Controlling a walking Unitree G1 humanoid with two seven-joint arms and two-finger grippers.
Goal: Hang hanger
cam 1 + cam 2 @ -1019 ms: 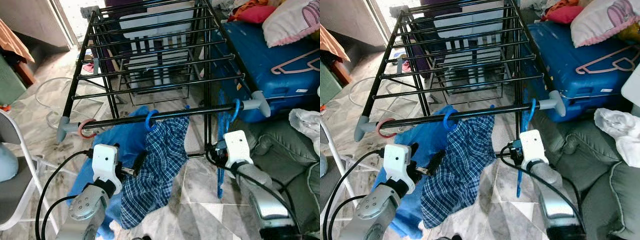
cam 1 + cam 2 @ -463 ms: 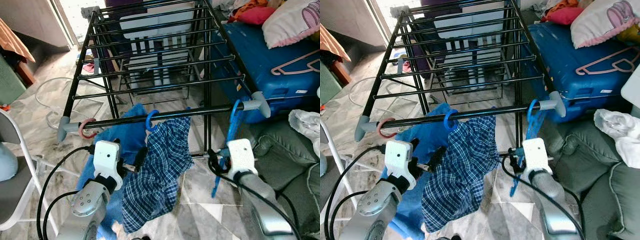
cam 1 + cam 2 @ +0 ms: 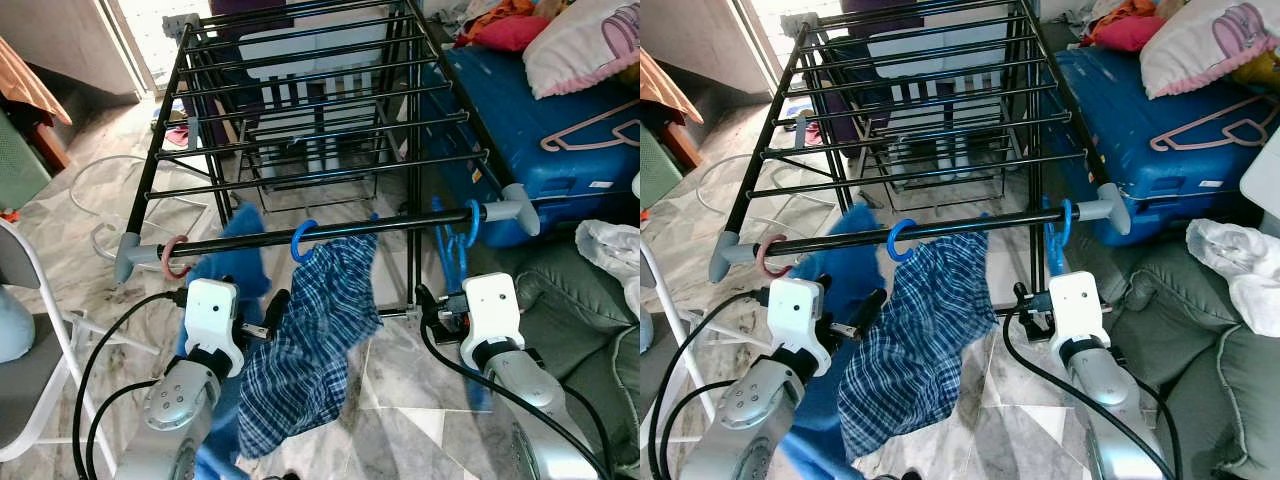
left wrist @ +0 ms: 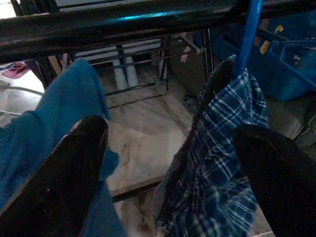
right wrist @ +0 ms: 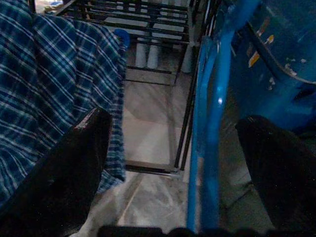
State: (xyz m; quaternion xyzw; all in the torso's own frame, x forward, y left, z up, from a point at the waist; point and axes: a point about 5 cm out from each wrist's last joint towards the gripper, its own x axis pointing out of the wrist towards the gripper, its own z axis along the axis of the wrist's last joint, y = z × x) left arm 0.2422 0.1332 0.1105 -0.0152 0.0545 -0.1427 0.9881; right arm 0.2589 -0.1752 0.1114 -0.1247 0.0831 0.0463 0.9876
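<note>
A black drying rack (image 3: 310, 110) stands before me. On its front bar (image 3: 340, 228) hang a pink hook (image 3: 175, 255), a blue hook (image 3: 303, 240) carrying a plaid shirt (image 3: 310, 340), and a bare blue hanger (image 3: 455, 240) at the right end. A blue cloth (image 3: 235, 255) hangs left of the shirt. My right gripper (image 5: 173, 163) is open just below the bar, the blue hanger (image 5: 212, 123) running between its spread fingers (image 5: 64, 168) without being pinched. My left gripper (image 4: 168, 163) is open, level with the shirt's (image 4: 222, 168) left edge, holding nothing.
A blue suitcase (image 3: 540, 120) with a pink hanger (image 3: 590, 125) and a pillow (image 3: 590, 40) lies right of the rack. A grey sofa (image 3: 590, 290) with white cloth (image 3: 615, 245) is near right. A folding chair (image 3: 30, 340) and cables (image 3: 100, 200) are on the left.
The blue hanger's lower end swung out to the left and has come back; it now hangs straighter from the bar's right end. The shirt and blue cloth have swayed. Both arms barely shifted.
</note>
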